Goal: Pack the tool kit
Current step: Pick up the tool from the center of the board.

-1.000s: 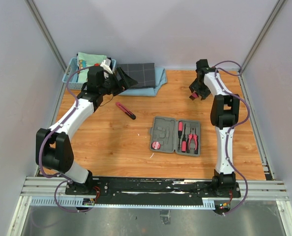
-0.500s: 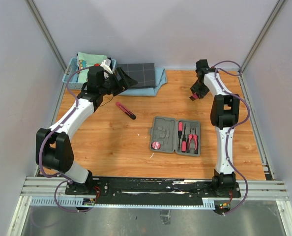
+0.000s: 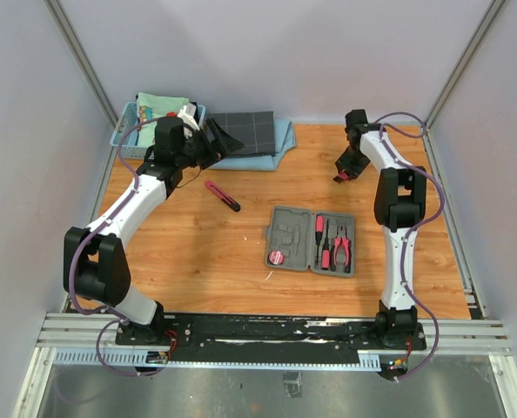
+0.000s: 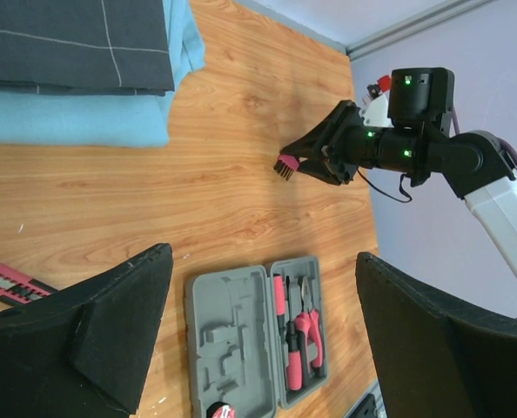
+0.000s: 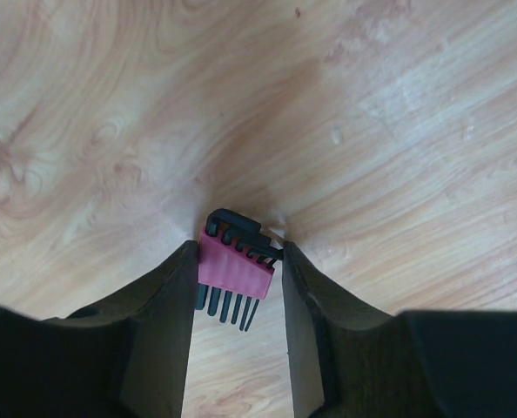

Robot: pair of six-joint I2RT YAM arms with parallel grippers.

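Observation:
The grey tool kit case (image 3: 290, 233) lies open mid-table, with pink-and-black pliers (image 3: 340, 251) and screwdrivers (image 3: 320, 232) in its right half and a round tape (image 3: 277, 258) in its left. A pink knife (image 3: 223, 196) lies loose on the wood to its left. At the far right, my right gripper (image 3: 340, 175) is low over the table, shut on a pink holder of black hex keys (image 5: 233, 268); both fingers (image 5: 173, 287) press its sides. My left gripper (image 3: 221, 139) hangs open and empty by the folded cloth; its wrist view looks down on the case (image 4: 228, 326).
A dark grey checked cloth (image 3: 245, 131) lies on a light blue towel (image 3: 281, 142) at the back edge. A light blue basket (image 3: 123, 136) with cloths stands at the back left corner. Frame posts and walls close in both sides.
The right gripper's jaws have closed in on the hex key holder and the hand has shifted slightly down and left. The left arm has not moved.

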